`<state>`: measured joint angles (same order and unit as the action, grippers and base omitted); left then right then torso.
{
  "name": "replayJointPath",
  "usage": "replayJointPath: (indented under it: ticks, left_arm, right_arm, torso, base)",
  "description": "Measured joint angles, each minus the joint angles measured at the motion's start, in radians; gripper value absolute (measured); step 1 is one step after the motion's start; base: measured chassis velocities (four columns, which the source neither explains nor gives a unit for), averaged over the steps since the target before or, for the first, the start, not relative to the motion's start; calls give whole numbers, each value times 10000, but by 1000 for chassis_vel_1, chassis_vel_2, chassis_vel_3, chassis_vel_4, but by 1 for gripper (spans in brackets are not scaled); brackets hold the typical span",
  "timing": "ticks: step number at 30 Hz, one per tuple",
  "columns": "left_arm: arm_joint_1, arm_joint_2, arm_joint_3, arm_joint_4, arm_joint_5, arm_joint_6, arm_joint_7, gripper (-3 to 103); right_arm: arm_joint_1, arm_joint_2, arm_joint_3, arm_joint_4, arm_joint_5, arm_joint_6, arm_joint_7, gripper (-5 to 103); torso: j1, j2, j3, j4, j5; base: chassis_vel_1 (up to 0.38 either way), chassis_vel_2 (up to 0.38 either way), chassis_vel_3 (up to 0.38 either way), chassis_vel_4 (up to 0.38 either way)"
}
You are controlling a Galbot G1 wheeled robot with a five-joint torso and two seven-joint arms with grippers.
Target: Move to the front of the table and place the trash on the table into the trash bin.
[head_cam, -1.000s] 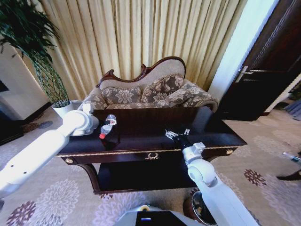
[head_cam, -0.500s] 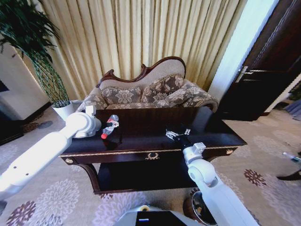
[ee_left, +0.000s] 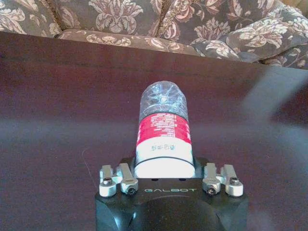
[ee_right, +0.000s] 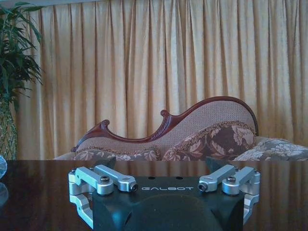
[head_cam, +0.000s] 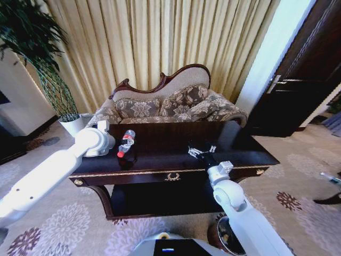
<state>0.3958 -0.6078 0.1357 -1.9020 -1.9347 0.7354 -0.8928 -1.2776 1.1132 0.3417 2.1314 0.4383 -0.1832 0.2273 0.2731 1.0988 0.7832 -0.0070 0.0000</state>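
Clear plastic bottle (ee_left: 162,130) is between the closing fingers of the left gripper (ee_left: 166,179) on the table (head_cam: 176,160), not yet lifted; right gripper (ee_right: 164,185) hovers low, fingers apart, idle.

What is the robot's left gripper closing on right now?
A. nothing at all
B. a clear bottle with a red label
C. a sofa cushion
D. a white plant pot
B. In the left wrist view the left gripper is closing on the bottle, clear with a red label, on the dark table; the head view shows the bottle at that gripper too.
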Motion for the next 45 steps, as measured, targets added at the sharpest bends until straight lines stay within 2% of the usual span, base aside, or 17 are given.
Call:
replayJointPath:
  ticks: [2,4,11,14,18,20,21,23,24,27,28,31,35,37,38,41,45]
  left_arm:
    - [10,-3,-1,-12,1,-1,12,62]
    - [17,-29,-2,-15,0,-9,21,46]
    - [59,-84,-8,-40,160,-31,68,34]
    - [333,-39,-97,-289,1808,16,769,32]
    - [503,60,-150,-518,2715,18,1239,32]
    - [710,190,-169,-686,4573,-288,2202,32]
    - [710,190,-169,-686,4573,-288,2202,32]
    - [821,251,-172,-778,5728,-667,2819,32]
    - [821,251,-172,-778,5728,-667,2819,32]
    - [1116,415,-104,-815,8493,-2186,4257,32]
    - [1116,415,-104,-815,8493,-2186,4257,32]
    - [1354,553,-112,-719,10419,-3553,5350,32]
    - [1427,589,-131,-697,10966,-4139,5702,32]
    - [1528,623,-129,-648,11728,-5054,6276,32]
    - [1528,623,-129,-648,11728,-5054,6276,32]
    - [1618,623,-97,-614,12315,-5931,6862,32]
    - [1666,634,-72,-675,12535,-6380,7114,32]
  right_arm:
    - [0,0,8,0,-2,3,0,100]
    - [6,0,37,0,-5,5,0,100]
    - [12,-1,87,17,16,5,40,100]
    - [32,-45,288,340,413,-168,391,100]
    - [34,-96,422,543,702,-288,575,100]
    - [61,-136,522,847,1152,-475,808,100]
    - [61,-136,522,847,1152,-475,808,100]
    - [72,-187,608,1080,1556,-600,942,100]
    - [72,-187,608,1080,1556,-600,942,100]
    - [99,-289,859,1479,2399,-813,1126,100]
    - [99,-289,859,1479,2399,-813,1126,100]
    - [152,-372,1080,1794,3461,-987,1268,100]
    - [189,-402,1184,1977,4216,-1060,1280,100]
    - [260,-469,1274,2252,5291,-1131,1198,100]
    - [260,-469,1274,2252,5291,-1131,1198,100]
    - [337,-597,1219,2433,5941,-1150,673,100]
    - [545,-741,1041,2503,6178,-1146,411,100]
  torso:
    - [0,0,0,1,1]
    - [-1,1,-1,1,2]
    - [0,0,-1,1,3]
    - [0,0,1,2,-3]
    - [0,-1,1,1,-2]
    - [0,0,0,1,0]
    - [0,0,0,1,0]
    - [0,0,0,1,0]
    - [0,0,0,1,0]
    - [0,0,1,1,0]
    - [0,0,1,1,0]
    - [0,0,0,1,0]
    - [0,-1,0,0,1]
    - [0,0,0,0,0]
    - [0,0,0,0,0]
    - [0,0,0,-1,0]
    - [0,0,0,-1,0]
  base:
    - [0,0,0,0]
    - [0,0,0,0]
    - [0,0,0,0]
    - [0,0,0,0]
    - [0,0,0,0]
    - [0,0,0,0]
    - [0,0,0,0]
    - [0,0,0,0]
    - [0,0,0,0]
    - [0,0,0,0]
    - [0,0,0,0]
    - [0,0,0,0]
    - [0,0,0,0]
    - [0,0,0,0]
    - [0,0,0,0]
    - [0,0,0,0]
    - [0,0,0,0]
